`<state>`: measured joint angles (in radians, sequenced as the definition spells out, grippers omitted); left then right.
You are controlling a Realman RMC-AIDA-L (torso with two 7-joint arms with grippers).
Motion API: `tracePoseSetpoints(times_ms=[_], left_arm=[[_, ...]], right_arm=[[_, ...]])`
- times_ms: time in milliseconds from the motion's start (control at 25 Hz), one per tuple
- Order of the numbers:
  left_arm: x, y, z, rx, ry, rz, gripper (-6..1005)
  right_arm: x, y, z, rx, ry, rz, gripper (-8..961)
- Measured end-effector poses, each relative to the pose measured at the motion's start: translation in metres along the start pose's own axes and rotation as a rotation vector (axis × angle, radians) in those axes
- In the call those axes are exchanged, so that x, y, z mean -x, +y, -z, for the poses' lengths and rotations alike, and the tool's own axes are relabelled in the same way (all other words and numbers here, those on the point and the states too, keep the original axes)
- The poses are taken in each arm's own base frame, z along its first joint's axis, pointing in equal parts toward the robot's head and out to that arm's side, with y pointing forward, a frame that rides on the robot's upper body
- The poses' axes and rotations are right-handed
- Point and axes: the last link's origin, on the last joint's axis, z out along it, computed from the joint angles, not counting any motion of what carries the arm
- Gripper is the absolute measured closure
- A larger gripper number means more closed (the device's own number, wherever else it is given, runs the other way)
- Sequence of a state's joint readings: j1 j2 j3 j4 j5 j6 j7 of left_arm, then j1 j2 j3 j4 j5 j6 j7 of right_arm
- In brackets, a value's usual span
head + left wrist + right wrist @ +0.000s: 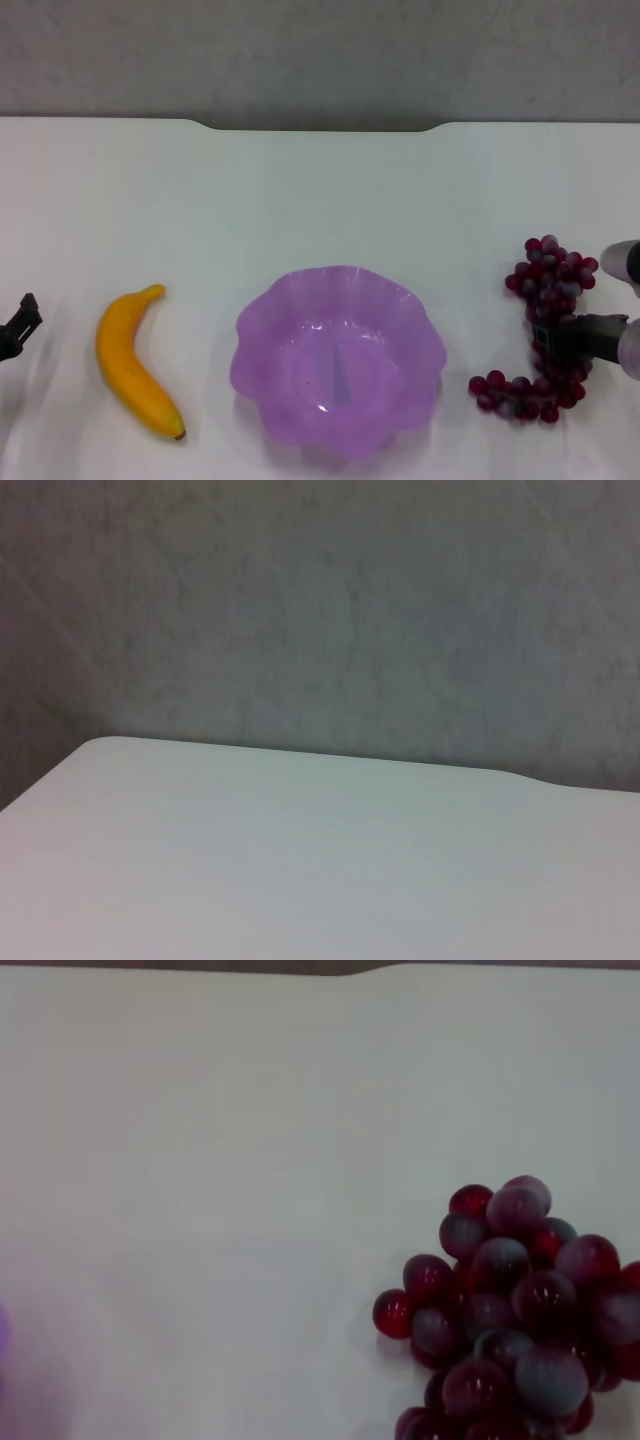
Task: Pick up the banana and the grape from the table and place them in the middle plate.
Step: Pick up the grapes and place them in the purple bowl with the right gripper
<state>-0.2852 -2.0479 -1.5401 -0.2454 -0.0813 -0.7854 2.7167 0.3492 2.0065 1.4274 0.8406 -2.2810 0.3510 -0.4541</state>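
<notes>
The right hand (585, 340) is over the grape (545, 330) by the counter's (320, 190) right edge; I cannot tell if it is apart or has closed on them.

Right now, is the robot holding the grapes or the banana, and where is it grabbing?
I can't tell. The right gripper is at the middle of the grape bunch, but its grip is hidden. The banana lies untouched; the left gripper holds nothing.

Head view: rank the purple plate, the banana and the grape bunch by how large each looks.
1. The purple plate, clearly largest.
2. and 3. The grape bunch looks larger than the banana; the right gripper covers part of the bunch.
</notes>
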Motion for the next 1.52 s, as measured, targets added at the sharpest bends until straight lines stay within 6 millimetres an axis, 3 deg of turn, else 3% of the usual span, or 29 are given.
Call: tracePoseSetpoints(times_ms=[920,1520], left_arm=[[0.0004,-0.0004,0.0005,-0.001,-0.001,0.002,151],[0.001,-0.0013,0.0015,-0.004,0.0,0.004,151]], right_arm=[[-0.0012,0.0012,-0.0002,-0.017,-0.038,0.022,577],[-0.0033,0.0093,0.0048,-0.073,-0.202,0.127,603]])
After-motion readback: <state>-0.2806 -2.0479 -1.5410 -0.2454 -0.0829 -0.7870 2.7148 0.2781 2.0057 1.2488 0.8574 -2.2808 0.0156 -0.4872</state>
